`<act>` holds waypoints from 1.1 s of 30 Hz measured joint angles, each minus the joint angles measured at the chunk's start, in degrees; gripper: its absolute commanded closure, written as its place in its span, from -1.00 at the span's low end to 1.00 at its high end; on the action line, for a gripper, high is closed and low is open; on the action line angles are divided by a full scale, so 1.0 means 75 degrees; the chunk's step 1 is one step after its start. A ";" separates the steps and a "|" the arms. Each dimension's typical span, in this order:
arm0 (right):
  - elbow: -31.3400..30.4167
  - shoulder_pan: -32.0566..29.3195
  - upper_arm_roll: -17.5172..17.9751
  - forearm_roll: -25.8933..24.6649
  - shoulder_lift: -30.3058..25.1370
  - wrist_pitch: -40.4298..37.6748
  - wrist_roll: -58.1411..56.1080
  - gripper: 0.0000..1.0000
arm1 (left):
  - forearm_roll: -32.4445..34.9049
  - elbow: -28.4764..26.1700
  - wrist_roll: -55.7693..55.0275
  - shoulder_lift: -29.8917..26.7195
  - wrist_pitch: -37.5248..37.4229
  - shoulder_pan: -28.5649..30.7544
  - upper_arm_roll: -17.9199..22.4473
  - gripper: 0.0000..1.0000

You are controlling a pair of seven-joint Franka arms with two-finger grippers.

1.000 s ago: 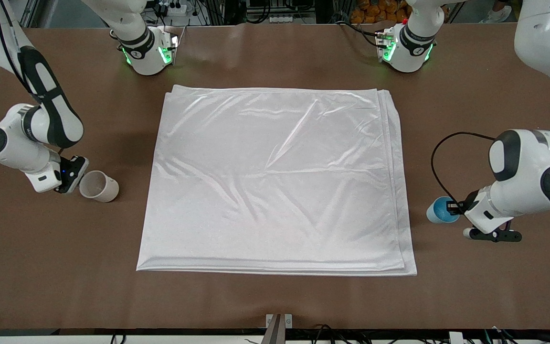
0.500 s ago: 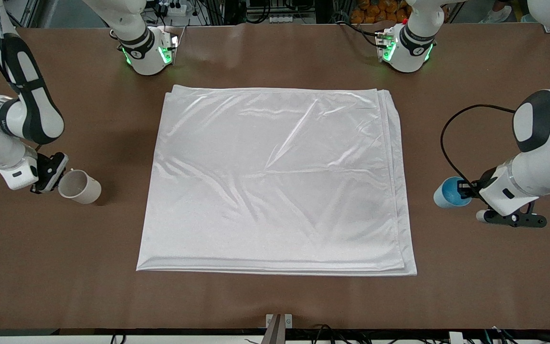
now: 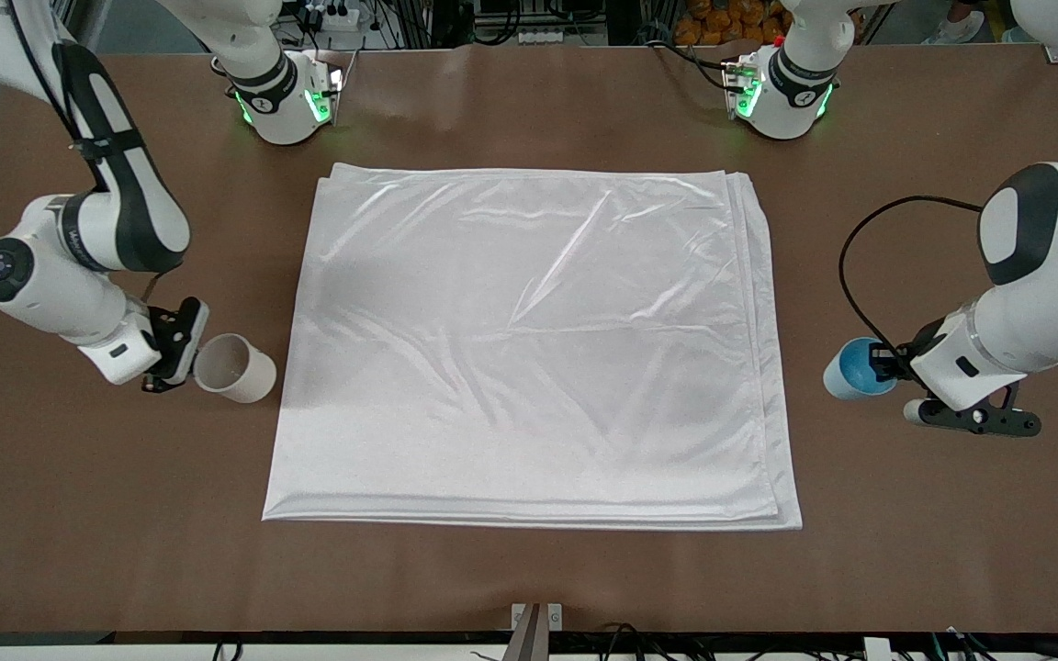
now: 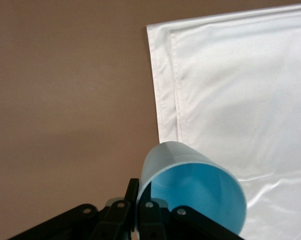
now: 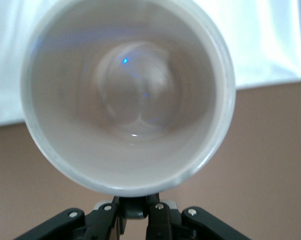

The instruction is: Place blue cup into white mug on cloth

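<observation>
The blue cup (image 3: 852,370) hangs tilted over bare table beside the cloth's (image 3: 529,349) edge at the left arm's end. My left gripper (image 3: 887,364) is shut on its rim; the left wrist view shows the fingers pinching the wall of the blue cup (image 4: 195,192) at my left gripper (image 4: 139,201). The white mug (image 3: 235,368) is tipped on its side just off the cloth's edge at the right arm's end. My right gripper (image 3: 187,354) is shut on its rim. In the right wrist view the white mug (image 5: 128,95) shows an empty inside above my right gripper (image 5: 140,207).
The brown table (image 3: 529,569) surrounds the folded cloth, with bare strips at both ends and along the front. Both arm bases (image 3: 286,101) stand at the back edge. The cloth (image 4: 240,90) has wrinkles across its middle.
The right arm has carried the white mug toward the cloth's edge. The left arm has kept the blue cup about where it was beside the cloth. Both grips are unchanged.
</observation>
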 measured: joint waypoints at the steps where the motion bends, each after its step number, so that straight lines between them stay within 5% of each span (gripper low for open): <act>1: 0.0000 0.0087 0.0109 0.0000 0.0000 -0.0017 0.0163 1.00 | 0.0000 0.0018 0.0000 -0.0009 0.0000 -0.0001 -0.0016 1.00; 23: 0.0692 0.3457 0.0460 -0.0905 0.0110 -0.1274 0.4007 1.00 | -0.0065 0.0070 -0.0258 -0.0196 -0.0250 -0.0003 -0.0353 1.00; 33: 0.1163 0.4321 0.0449 -0.1006 0.0740 -0.1436 0.5096 1.00 | -0.0073 0.0253 -0.0427 -0.0237 -0.0641 0.0002 -0.0506 1.00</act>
